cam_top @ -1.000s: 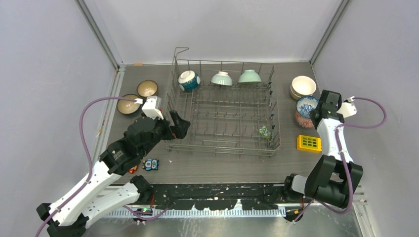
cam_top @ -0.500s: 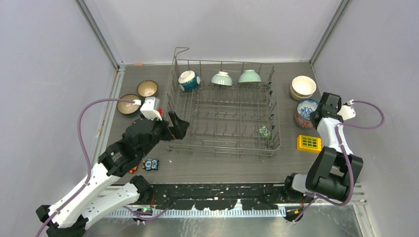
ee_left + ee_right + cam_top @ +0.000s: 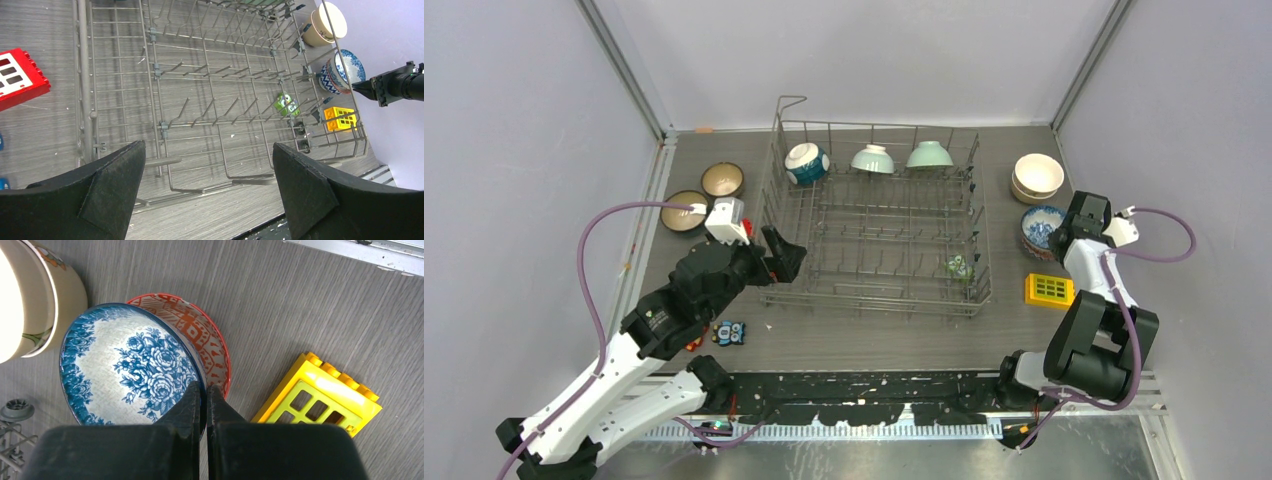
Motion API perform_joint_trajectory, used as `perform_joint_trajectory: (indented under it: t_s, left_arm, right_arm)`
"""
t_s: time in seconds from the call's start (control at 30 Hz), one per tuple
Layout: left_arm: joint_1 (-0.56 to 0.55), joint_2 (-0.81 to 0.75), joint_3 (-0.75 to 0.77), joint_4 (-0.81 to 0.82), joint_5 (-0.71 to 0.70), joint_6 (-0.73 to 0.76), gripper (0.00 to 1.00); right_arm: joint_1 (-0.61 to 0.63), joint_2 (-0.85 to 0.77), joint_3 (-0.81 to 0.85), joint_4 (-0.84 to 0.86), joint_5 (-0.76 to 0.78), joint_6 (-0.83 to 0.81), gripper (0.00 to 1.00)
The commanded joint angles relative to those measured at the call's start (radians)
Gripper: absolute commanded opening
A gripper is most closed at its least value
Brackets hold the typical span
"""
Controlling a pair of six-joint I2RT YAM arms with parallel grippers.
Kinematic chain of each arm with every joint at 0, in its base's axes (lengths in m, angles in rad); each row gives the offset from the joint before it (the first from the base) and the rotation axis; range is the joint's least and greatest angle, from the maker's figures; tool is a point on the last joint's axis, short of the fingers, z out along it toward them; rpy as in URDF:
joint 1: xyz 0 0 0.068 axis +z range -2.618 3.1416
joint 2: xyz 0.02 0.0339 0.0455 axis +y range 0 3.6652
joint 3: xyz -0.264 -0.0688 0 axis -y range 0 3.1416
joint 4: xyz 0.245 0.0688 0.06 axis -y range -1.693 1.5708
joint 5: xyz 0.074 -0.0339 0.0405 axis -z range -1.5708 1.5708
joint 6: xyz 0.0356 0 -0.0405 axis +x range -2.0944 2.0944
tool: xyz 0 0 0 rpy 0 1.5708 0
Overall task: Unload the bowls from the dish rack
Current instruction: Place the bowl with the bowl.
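Note:
The grey wire dish rack [image 3: 874, 225] holds three bowls along its far row: a blue-and-white one [image 3: 806, 162] and two pale mint ones [image 3: 873, 158] [image 3: 929, 154]. My right gripper [image 3: 205, 390] is shut on the near rim of a blue-and-white floral bowl [image 3: 125, 365], which sits nested in a red-patterned bowl [image 3: 202, 335] to the right of the rack [image 3: 1041, 226]. My left gripper [image 3: 207, 165] is open and empty, hovering over the rack's near-left corner [image 3: 782, 255].
Cream bowls [image 3: 1037, 175] are stacked at the far right. Two brown bowls [image 3: 722, 179] [image 3: 685, 210] sit left of the rack. A yellow block [image 3: 320, 395] lies right beside the held bowl. A green toy [image 3: 286, 103] is inside the rack, and a red block [image 3: 20, 75] lies to its left.
My right gripper has come down and nearer with the blue-and-white bowl, which now covers the red-patterned bowl. My left gripper has stayed still.

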Motion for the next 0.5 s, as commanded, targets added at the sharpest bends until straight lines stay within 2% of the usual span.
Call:
perform_joint_trajectory:
  t_s: [0.0,0.47]
  left_arm:
    - [0.004,-0.002,-0.015,-0.026,0.006,-0.01,1.0]
    - [0.004,-0.001,-0.02,-0.03,0.004,-0.015,1.0]
  right_arm:
    - [-0.003,-0.007,0.004,0.081,0.006,0.011,0.01]
    - [-0.005,0.032,0.003,0.081,0.006,0.0,0.01]
